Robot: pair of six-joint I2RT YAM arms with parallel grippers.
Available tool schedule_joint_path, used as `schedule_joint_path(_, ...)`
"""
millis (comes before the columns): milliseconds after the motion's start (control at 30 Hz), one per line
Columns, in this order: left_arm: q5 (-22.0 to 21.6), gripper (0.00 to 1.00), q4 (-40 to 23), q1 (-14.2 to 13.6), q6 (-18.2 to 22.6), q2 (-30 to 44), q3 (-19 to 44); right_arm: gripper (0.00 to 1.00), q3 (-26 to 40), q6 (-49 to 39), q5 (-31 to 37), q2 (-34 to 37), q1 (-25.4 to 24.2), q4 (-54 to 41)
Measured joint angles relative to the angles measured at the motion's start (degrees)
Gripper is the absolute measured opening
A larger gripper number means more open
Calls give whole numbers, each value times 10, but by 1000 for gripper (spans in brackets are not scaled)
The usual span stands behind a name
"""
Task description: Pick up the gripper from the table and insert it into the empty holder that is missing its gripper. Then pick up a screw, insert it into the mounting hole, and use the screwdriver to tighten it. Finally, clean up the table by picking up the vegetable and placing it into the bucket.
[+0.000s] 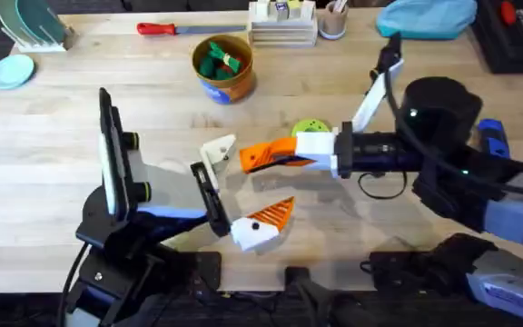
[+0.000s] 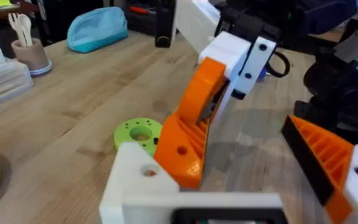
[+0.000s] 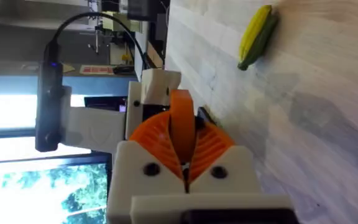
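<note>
While the right gripper (image 1: 260, 157) reaches in from 3 o'clock, its orange ribbed pads are clamped tight on the gripper (image 2: 182, 151), the loose orange wedge with a mounting hole in its side. In the left wrist view the wedge's low end is close to the holder (image 1: 218, 150), the cream-white finger block on the left arm. The left gripper (image 1: 241, 187) stands wide apart, with the bare holder at its 11 o'clock side and its orange-padded finger at 5 o'clock.

Surface: pale wood-plank tabletop (image 1: 80, 109).
- Bucket (image 1: 223, 65): 12 o'clock of the two grippers, well apart from them, with green toy vegetables inside.
- Green disc with holes (image 1: 311, 127): flat, just beside the right gripper at its 1 o'clock.
- Vegetable (image 3: 257, 36): yellow corn with a green end, lying alone on bare wood in the right wrist view.
- Red-handled screwdriver (image 1: 166, 29): far edge at 11 o'clock.
- Blue pouch (image 1: 425, 16): far edge at 1 o'clock.

Room: bright windows past the tabletop's edge in the right wrist view.
</note>
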Motion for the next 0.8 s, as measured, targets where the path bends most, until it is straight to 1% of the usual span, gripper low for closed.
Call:
schedule_joint_path(133, -5, 992, 0, 2, 0, 0, 0, 7, 0, 36, -3, 44, 19, 90)
schedule_joint_path(200, -9, 992, 0, 4, 0, 0, 0, 7, 0, 55, -6, 57, 22, 119)
schedule_joint_path(367, -13, 992, 0, 5, -2, 0, 0, 7, 0, 86, -12, 68, 22, 130)
schedule_joint_path(800, -13, 993, 0, 5, -2, 0, 0, 7, 0, 117, -15, 68, 22, 139)
